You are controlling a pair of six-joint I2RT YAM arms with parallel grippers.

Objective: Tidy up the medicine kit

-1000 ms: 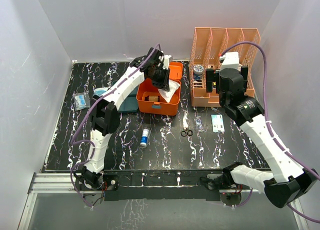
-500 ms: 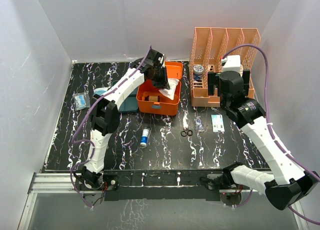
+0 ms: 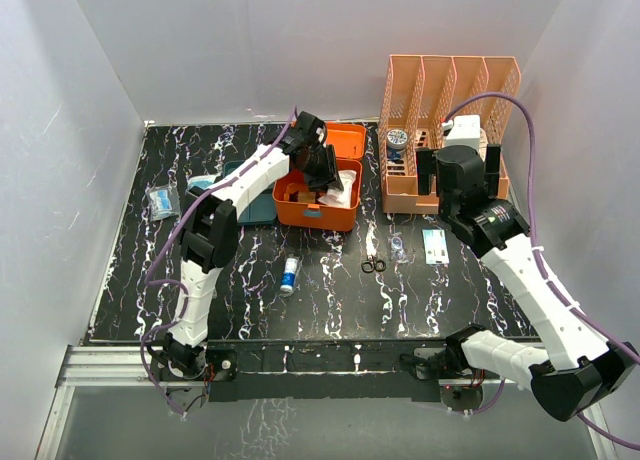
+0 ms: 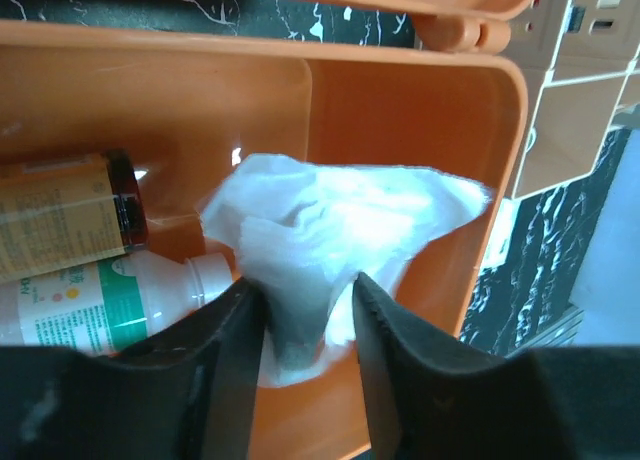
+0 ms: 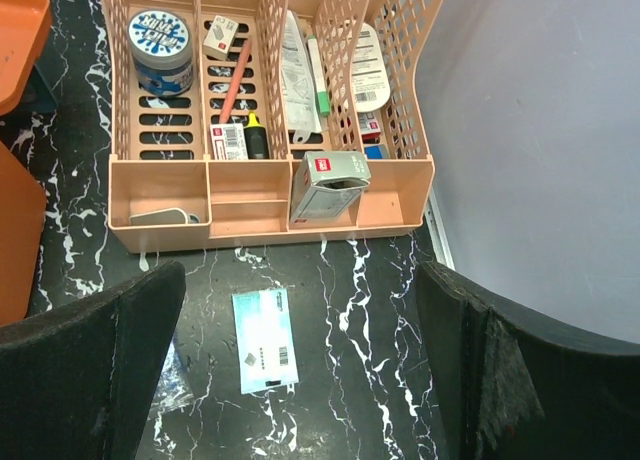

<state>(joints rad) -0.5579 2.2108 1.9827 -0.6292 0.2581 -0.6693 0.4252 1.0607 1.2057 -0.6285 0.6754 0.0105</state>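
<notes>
My left gripper (image 4: pixel 305 315) inside open orange plastic rectangular medicine kit (image 3: pixel 340 218), mid-table, opening around crumpled white wrapper (image 4: pixel 330 230) (white green-labelled bottle (image 4: pixel 110 302) lies beside). My right gripper (image 5: pixel 300 380), jaws spread wide, above black marbled table (image 5: pixel 350 320), near peach slatted organizer (image 5: pixel 250 225).

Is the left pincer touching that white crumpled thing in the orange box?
Touching. The left wrist view shows the left pincer letting go of the white crumpled packet between its fingers, inside the medicine kit.

The left wrist view's edge cuts off the brown yellow-labelled bottle (image 4: pixel 60 215) and the white green-labelled plastic bottle (image 4: pixel 100 300), and the black fingers (image 4: pixel 225 380) hide the bottom of the crumpled white gauze (image 4: pixel 340 220).
</notes>
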